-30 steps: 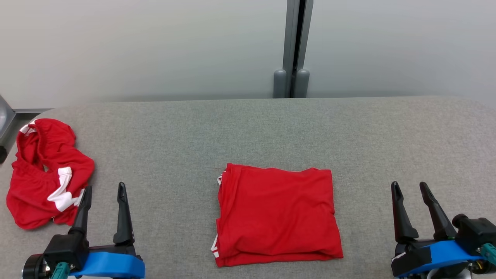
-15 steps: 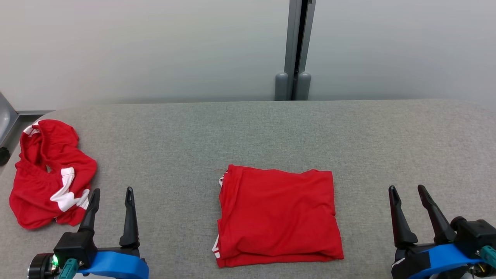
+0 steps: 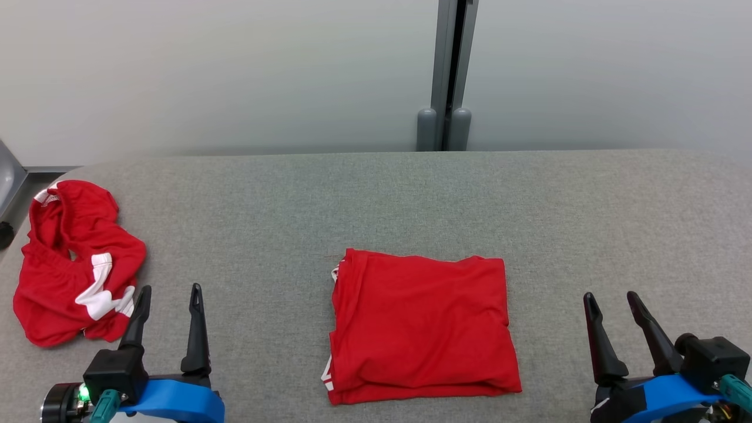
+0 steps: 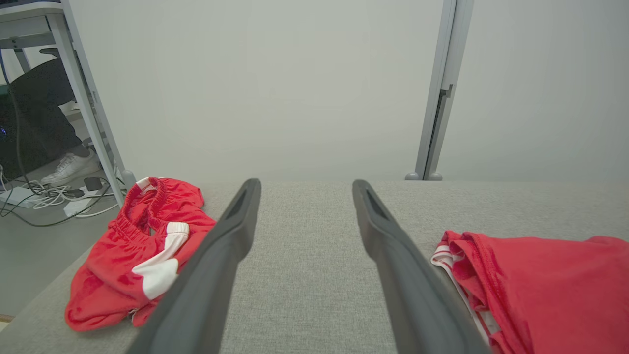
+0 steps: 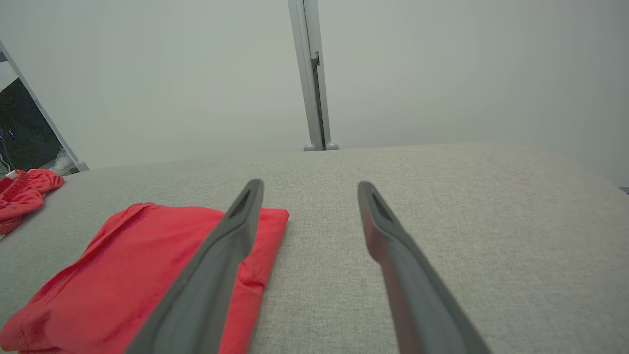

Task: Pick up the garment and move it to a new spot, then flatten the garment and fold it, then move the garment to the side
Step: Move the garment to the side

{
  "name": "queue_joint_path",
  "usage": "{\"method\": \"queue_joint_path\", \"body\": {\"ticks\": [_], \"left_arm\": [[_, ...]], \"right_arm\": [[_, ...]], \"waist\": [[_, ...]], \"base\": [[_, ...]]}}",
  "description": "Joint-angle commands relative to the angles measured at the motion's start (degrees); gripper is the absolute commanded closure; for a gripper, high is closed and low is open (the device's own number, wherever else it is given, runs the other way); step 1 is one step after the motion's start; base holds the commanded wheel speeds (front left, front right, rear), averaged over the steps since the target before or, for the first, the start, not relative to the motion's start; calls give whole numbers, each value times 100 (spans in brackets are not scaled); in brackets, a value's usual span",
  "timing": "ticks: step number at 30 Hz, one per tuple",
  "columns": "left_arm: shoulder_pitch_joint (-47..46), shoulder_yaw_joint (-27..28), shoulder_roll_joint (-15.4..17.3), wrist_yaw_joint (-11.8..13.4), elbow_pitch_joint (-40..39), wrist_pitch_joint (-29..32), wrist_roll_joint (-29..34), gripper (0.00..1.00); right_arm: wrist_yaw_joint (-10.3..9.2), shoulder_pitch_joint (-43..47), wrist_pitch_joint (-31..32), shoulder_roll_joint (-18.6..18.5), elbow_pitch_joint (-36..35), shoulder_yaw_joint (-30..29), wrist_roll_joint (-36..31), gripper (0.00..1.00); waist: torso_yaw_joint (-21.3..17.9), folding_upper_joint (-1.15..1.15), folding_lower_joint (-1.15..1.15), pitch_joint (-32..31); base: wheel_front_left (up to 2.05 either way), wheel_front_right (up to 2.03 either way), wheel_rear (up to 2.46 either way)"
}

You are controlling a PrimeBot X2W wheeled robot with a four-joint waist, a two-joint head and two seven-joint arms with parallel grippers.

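Observation:
A red garment (image 3: 420,326) lies folded into a neat rectangle at the table's near middle, also seen at the right of the left wrist view (image 4: 540,285) and the left of the right wrist view (image 5: 123,275). A second red garment with white patches (image 3: 73,261) (image 4: 137,250) sits crumpled at the table's left end. My left gripper (image 3: 170,289) (image 4: 305,184) stands open and empty just right of the crumpled one. My right gripper (image 3: 610,296) (image 5: 309,184) is open and empty to the right of the folded garment, apart from it.
The grey padded table (image 3: 376,200) runs wide, with bare cloth on both sides of the folded garment. A pale wall with a grey post (image 3: 449,70) stands behind. Off the table's left end are a metal frame leg (image 4: 91,113), floor cables and a person's shoe (image 4: 69,167).
Both grippers have come down very slightly, the right one also shifting slightly. The head view shifted a bit. Neither garment has moved.

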Motion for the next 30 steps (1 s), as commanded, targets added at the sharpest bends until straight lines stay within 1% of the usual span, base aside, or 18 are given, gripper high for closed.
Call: {"method": "queue_joint_path", "body": {"ticks": [1, 5, 11, 16, 17, 27, 29, 30], "left_arm": [[-93, 12, 29, 36, -26, -1, -10, 0], [-160, 23, 33, 46, -59, -24, -29, 0], [-303, -15, -26, 46, -41, -71, -36, 0], [-425, -76, -77, 30, 6, -118, -36, 0], [-487, -100, -101, 22, 20, -140, -34, 0], [-749, -133, -152, -33, 183, -218, -41, 0], [-778, -136, -161, -29, 214, -235, -35, 0], [-778, -136, -161, -29, 214, -235, -35, 0]], "right_arm": [[3, -62, 21, -4, 52, -9, -22, 0], [3, -457, 3, -4, 153, 78, -89, 0], [3, -1184, 135, -4, 413, 452, -57, 0], [3, -1589, 273, -6, 859, 618, -114, 0], [3, -1678, 310, -6, 1103, 633, -163, 0], [3, -1728, 86, -6, 2344, 664, -154, 0], [3, -1712, 21, -6, 2567, 722, -102, 0], [3, -1712, 21, -6, 2567, 722, -102, 0]], "waist": [[-4, 0, 0, 31], [-9, 0, 0, 159], [56, 0, 0, 368], [165, 0, 0, 537], [216, 0, 0, 609], [401, 0, 0, 917], [408, 0, 0, 934], [408, 0, 0, 934]], "base": [[0, 0, 0], [0, 0, 0], [0, 0, 0], [0, 0, 0], [0, 0, 0], [0, 0, 0], [0, 0, 0], [0, 0, 0]]}}
